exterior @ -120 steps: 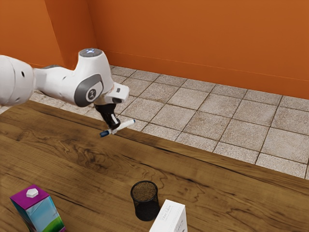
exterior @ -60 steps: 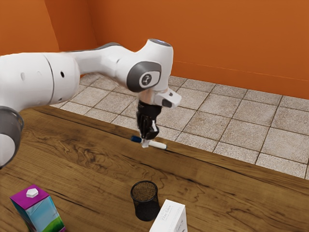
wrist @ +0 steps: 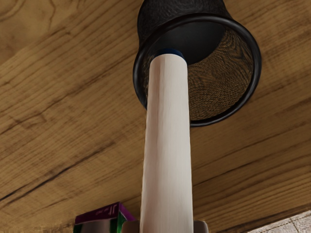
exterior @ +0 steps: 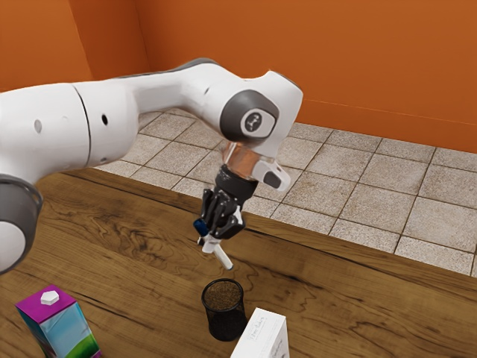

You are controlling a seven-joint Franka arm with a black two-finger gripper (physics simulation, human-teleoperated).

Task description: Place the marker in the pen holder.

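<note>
One marker (exterior: 223, 256), gripped between the jaws above the surface (exterior: 127, 261), and the angle is everything here! Blue end (exterior: 200, 227) high, white end (exterior: 229, 265) low, its long axis slants down toward the pen holder (exterior: 227, 327), upright just below. Looks like a steeper tilt and a little more travel are needed before lowering, or that low end could catch the rim (wrist: 257, 73). Beyond the holder, close by, stands the white box (exterior: 263, 337).

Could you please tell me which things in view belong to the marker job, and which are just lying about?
For the job:
the marker
the gripper holding it
the pen holder, its destination

Just lying about:
the carton with the purple top
the white box
</note>
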